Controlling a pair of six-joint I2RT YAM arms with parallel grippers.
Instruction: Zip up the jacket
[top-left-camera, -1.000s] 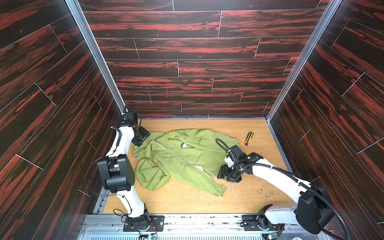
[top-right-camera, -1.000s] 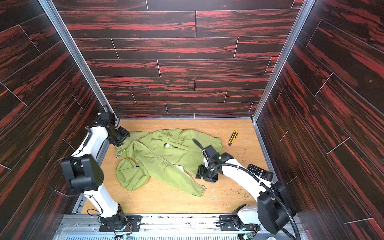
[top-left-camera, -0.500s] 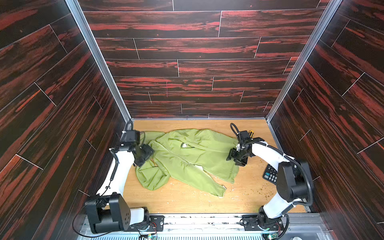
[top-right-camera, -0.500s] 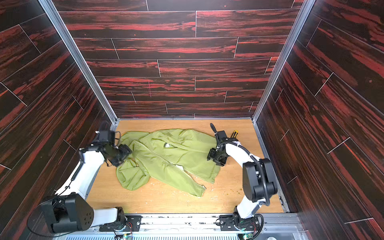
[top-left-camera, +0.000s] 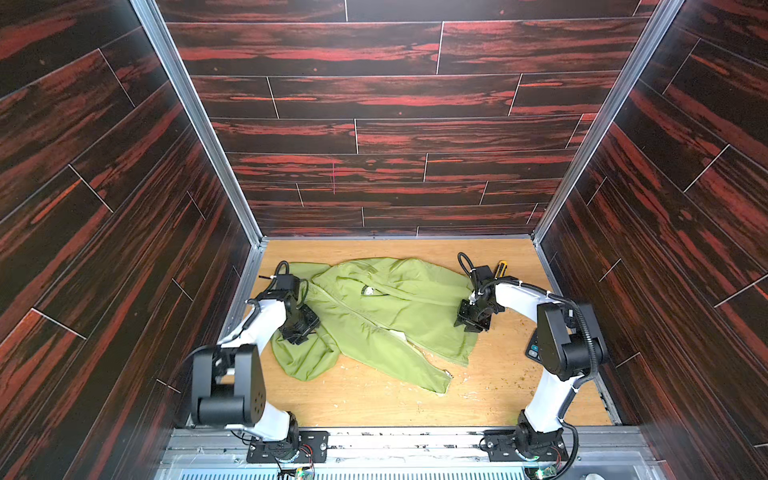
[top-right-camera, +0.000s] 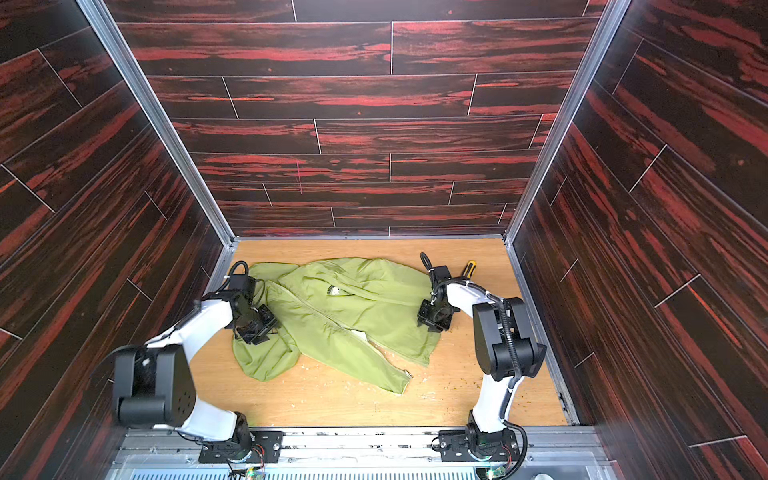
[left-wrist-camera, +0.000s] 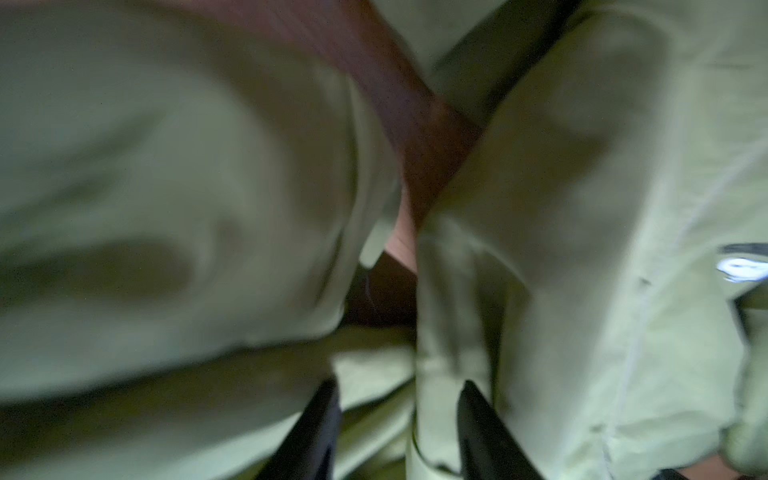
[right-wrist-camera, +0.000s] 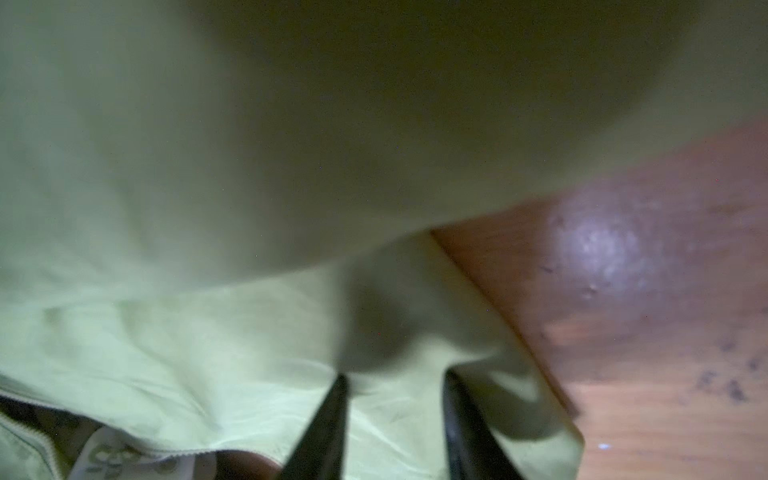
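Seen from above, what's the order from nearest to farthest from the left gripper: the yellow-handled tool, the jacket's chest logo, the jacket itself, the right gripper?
From the left gripper, in a top view:
1. jacket: directly beneath it, left side.
2. chest logo: mid-jacket.
3. right gripper: at the jacket's right edge.
4. yellow-handled tool: back right, behind that arm.
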